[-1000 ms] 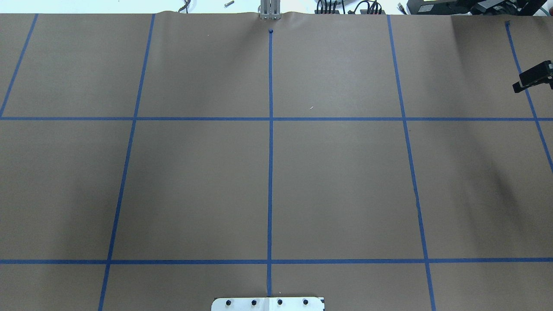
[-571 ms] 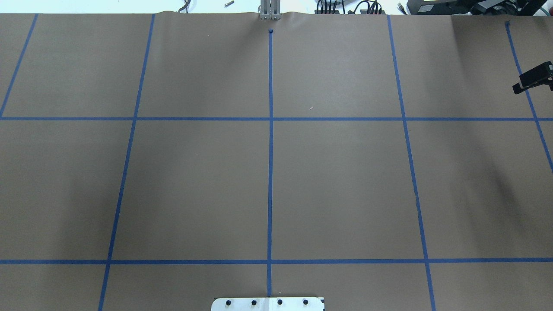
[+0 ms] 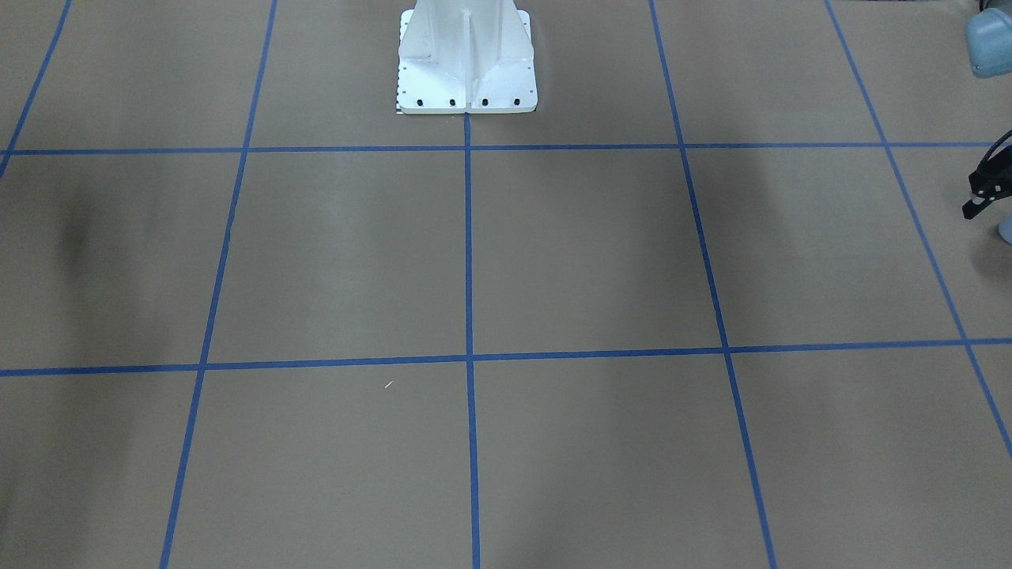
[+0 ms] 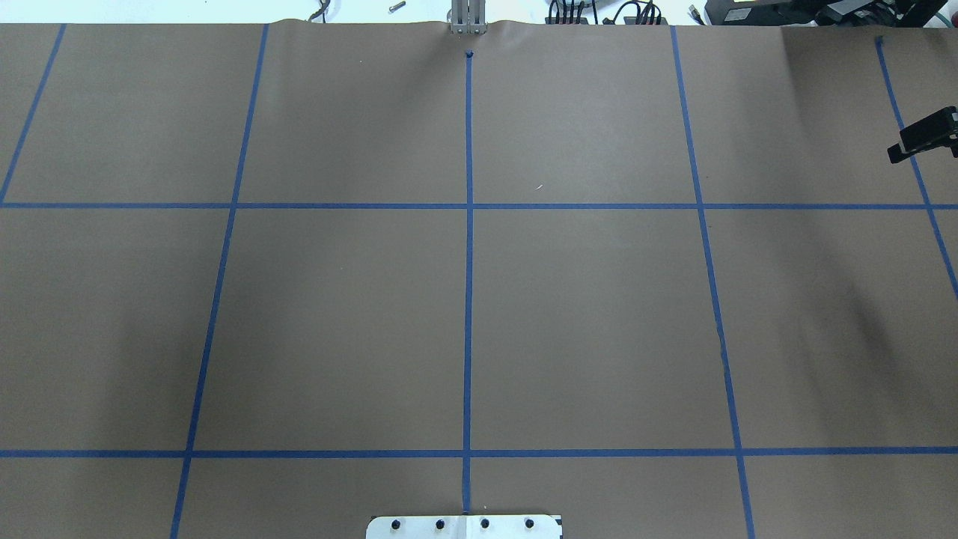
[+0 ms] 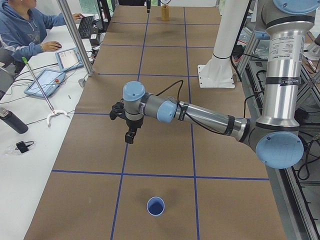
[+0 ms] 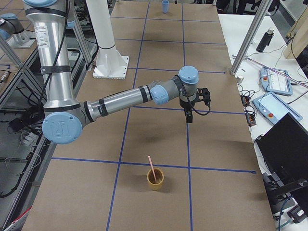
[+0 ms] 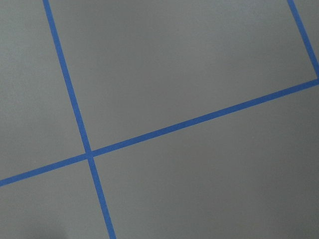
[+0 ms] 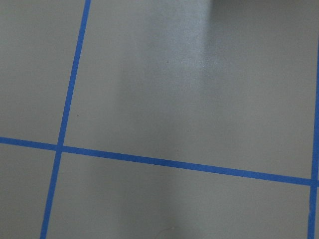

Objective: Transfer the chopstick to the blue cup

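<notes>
While the chopstick (image 6: 151,166) leans in the yellow cup (image 6: 155,184), both the left gripper (image 5: 130,138) and right gripper (image 6: 188,119) stand parted.

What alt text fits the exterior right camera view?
A pink chopstick leans in a yellow cup at the near end of a brown-papered table. The right gripper points down beyond it; the blue cup stands at the far end.

Left arm (image 5: 205,116): silver tubes; light blue round joint caps; black cable looped at wrist
Right arm (image 6: 120,99): silver tubes; black bands; light blue caps
Left claw (image 5: 130,138): black
Right claw (image 6: 188,118): black
Base (image 3: 466,59): white column; black screws in plate
</notes>
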You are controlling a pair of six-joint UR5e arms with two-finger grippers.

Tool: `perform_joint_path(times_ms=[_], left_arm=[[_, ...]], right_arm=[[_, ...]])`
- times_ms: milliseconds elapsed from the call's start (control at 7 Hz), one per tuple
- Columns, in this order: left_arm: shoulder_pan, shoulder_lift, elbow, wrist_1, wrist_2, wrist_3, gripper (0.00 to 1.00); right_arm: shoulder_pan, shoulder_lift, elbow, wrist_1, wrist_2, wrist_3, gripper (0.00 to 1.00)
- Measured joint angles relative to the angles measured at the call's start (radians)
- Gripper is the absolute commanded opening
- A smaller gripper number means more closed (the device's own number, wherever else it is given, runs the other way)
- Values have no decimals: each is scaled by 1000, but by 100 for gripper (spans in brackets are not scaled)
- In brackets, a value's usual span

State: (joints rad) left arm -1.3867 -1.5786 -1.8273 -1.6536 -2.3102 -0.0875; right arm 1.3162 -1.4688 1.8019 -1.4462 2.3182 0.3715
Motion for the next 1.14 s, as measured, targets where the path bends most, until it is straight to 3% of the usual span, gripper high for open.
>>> perform_joint_path(times_ms=[1143], left_arm=[[0,2,62,-2,-9,26,98]], right_arm=[[-28,-56,-15,206,39,61,100]])
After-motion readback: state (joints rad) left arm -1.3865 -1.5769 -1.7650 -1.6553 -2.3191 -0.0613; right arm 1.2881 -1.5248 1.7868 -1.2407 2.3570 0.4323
